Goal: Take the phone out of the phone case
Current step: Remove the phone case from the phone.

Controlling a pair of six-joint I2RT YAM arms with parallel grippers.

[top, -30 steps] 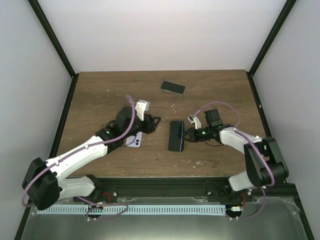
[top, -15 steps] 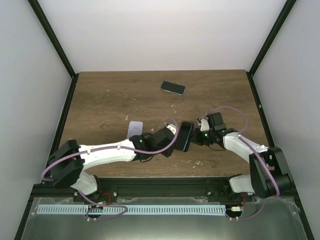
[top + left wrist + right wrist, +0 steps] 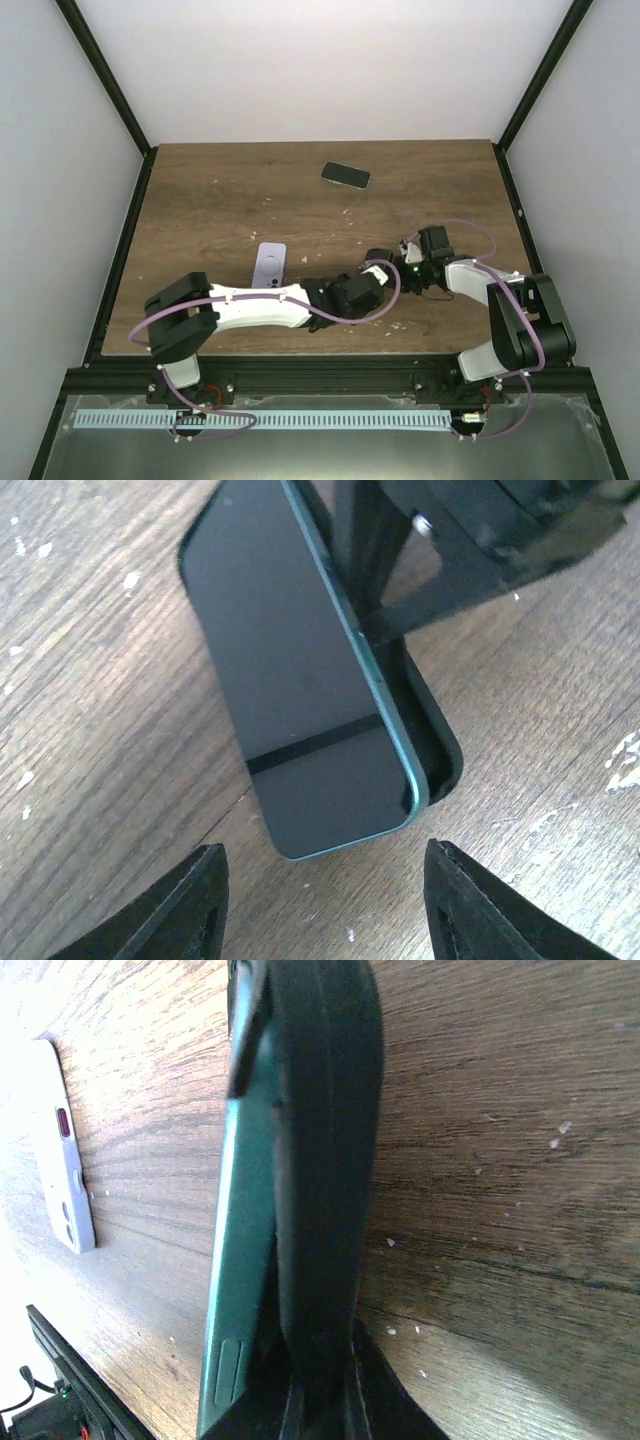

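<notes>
While the right pincer (image 3: 322, 1378) is pressed together on the rim of the black phone case (image 3: 330, 1140), the teal-edged phone (image 3: 240, 1260) leans out of it at the end nearest those fingers and sits closer in at the far end. Seen from the left wrist, the phone's long axis runs diagonally from upper left to lower right, dark screen up, its lower end lifted clear of the case's corner. Just below that end the left pincer (image 3: 322, 880) stands spread, with nothing between its fingers. Overhead, the left arm (image 3: 270, 300) lies low and stretched rightward across the surface (image 3: 200, 200), meeting the right arm (image 3: 470, 275), which folds in from the right. A lilac case (image 3: 270, 265) lies beside the left forearm, and a second phone (image 3: 346, 175) lies well apart.
</notes>
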